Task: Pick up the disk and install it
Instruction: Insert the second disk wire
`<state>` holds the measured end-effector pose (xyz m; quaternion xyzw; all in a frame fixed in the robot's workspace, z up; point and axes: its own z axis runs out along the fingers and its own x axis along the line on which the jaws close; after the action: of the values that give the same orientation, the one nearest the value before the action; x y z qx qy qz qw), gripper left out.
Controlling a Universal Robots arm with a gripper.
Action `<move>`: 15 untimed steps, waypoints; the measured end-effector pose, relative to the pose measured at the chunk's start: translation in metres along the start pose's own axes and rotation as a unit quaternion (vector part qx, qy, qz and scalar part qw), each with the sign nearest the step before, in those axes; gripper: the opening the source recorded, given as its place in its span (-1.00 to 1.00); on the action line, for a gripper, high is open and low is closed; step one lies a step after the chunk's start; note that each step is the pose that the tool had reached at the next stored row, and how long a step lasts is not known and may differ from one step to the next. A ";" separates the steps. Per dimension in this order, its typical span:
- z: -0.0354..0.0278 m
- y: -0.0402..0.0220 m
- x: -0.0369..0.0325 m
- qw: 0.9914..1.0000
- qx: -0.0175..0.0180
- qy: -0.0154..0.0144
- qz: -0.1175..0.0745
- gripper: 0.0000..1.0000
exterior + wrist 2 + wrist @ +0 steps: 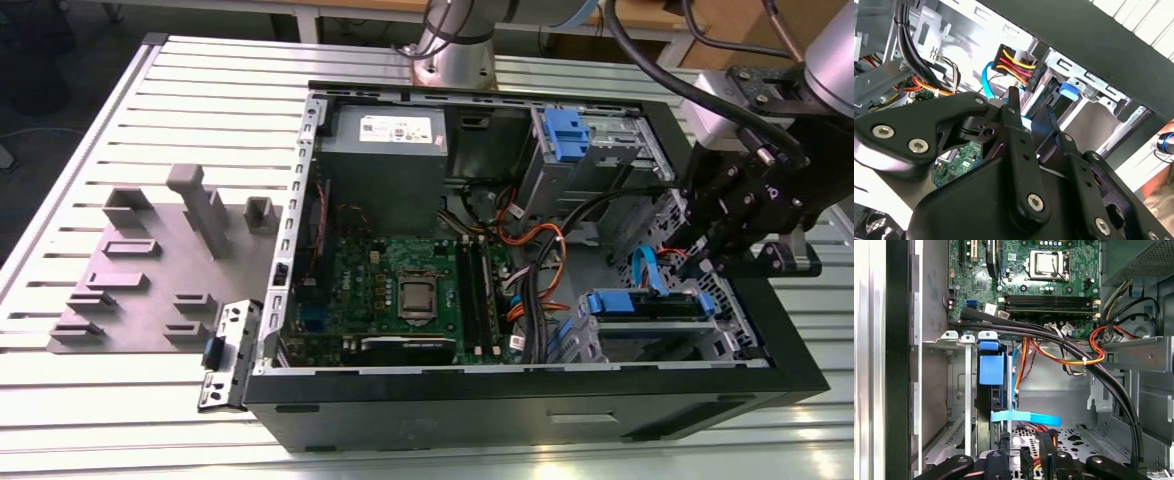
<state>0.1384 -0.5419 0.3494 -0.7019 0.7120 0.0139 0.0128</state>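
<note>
"DELL" can be made out on the green motherboard; the white sticker on the power supply (pixel 384 128) is only a pale patch. The disk (pixel 650 303), in its blue carrier, sits in the drive cage at the lower corner of the open computer case (pixel 534 400) on the exterior view's right. The gripper (pixel 705 268) hangs just beside it, fingers (pixel 1016 122) narrowly parted and holding nothing. A blue flat cable (pixel 1026 416) and black and orange wire bundles (pixel 1074 352) crowd the bay. Grey fixtures (pixel 147 270) stand on the slatted worktop (pixel 80 180).
</note>
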 end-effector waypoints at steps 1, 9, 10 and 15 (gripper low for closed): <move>0.0003 -0.0013 -0.0003 1.000 0.000 0.000 0.000 -0.26; 0.0035 -0.0142 -0.0022 1.000 0.000 0.001 0.000 -0.26; 0.0042 -0.0156 -0.0025 1.000 0.000 0.001 0.000 -0.26; 0.0059 -0.0204 -0.0034 1.000 0.000 0.002 0.000 -0.26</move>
<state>0.1589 -0.5386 0.3436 -0.7019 0.7121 0.0127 0.0116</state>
